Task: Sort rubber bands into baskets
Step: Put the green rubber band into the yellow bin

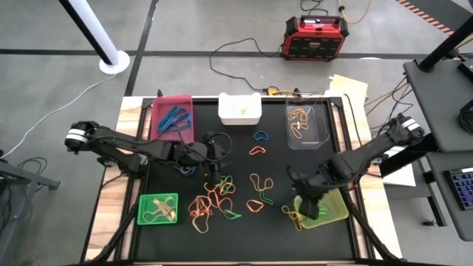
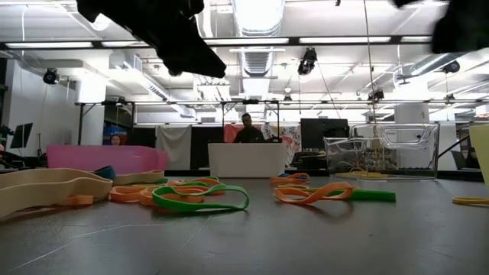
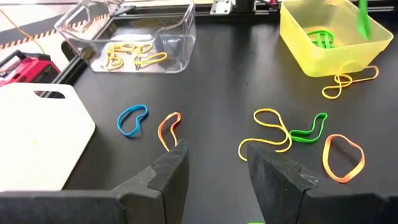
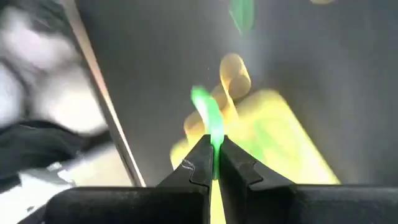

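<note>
Many loose rubber bands (image 1: pixel 222 199) in orange, green and yellow lie on the black mat in the middle. My left gripper (image 1: pixel 214 176) hovers over this pile, open and empty (image 3: pixel 214 165). My right gripper (image 1: pixel 307 198) is above the yellow-green basket (image 1: pixel 329 210) at the near right, shut on a green band (image 4: pixel 211 121). The magenta basket (image 1: pixel 174 114), white basket (image 1: pixel 239 108) and clear basket (image 1: pixel 307 124) stand along the far side. The bright green basket (image 1: pixel 159 209) stands at the near left. My right gripper pinches the green band (image 4: pixel 214 142) between its two fingertips. The band reaches out past the tips. In the left wrist view the band (image 3: pixel 362 18) hangs over the yellow-green basket (image 3: pixel 323 37), clear of the mat.
Blue bands lie in the magenta basket, yellow ones in the clear basket (image 3: pixel 134 37), tan ones in the green basket, green ones in the yellow-green basket. A yellow band (image 1: pixel 293 216) lies beside the yellow-green basket. A red-and-black box (image 1: pixel 315 37) stands on the floor beyond the table.
</note>
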Controlling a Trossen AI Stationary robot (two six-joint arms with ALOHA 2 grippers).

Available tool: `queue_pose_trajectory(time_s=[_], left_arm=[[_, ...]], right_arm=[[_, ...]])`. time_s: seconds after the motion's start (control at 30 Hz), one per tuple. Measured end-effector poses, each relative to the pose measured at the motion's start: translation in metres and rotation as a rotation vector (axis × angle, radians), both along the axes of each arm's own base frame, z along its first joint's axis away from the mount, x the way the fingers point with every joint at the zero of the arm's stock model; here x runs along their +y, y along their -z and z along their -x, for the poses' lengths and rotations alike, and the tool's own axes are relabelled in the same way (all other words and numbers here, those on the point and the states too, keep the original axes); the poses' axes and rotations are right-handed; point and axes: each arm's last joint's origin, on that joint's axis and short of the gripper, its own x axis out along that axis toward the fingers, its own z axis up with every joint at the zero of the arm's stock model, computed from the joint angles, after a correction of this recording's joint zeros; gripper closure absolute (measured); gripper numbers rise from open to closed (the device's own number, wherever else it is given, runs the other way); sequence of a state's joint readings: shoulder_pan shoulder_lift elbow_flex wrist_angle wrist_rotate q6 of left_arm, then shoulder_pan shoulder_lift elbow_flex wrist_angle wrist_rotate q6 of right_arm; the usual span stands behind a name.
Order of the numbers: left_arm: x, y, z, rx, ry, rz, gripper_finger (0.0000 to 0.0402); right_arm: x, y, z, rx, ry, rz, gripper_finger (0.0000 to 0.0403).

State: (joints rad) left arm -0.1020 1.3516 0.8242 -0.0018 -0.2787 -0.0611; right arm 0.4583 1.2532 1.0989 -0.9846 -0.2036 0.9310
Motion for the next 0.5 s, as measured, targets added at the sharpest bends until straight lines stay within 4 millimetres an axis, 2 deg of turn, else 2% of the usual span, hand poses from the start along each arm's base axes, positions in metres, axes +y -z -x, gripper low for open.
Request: queue_pose_trajectory(time_s=[0.1,0.2,0.37,0.5], left_arm=[[0.0,0.002,-0.001,0.013,0.0,-0.001,0.0256],[0.0,0.004,-0.001,0.022,-0.001,-0.001,0.0256],[0.0,0.004,-0.001,0.025,-0.002,0.001,0.0256],[0.0,0.005,-0.001,0.028,-0.002,0.0,0.0256]], right_arm=[[0.011,-0.006,0.017,0.202,0.103,0.041,0.0394],[0.021,-0.009,0.028,0.321,0.196,0.078,0.0394],[0.034,-0.003,0.038,0.391,0.267,0.106,0.0394],[0.037,0.006,0.039,0.416,0.284,0.143,0.0393]])
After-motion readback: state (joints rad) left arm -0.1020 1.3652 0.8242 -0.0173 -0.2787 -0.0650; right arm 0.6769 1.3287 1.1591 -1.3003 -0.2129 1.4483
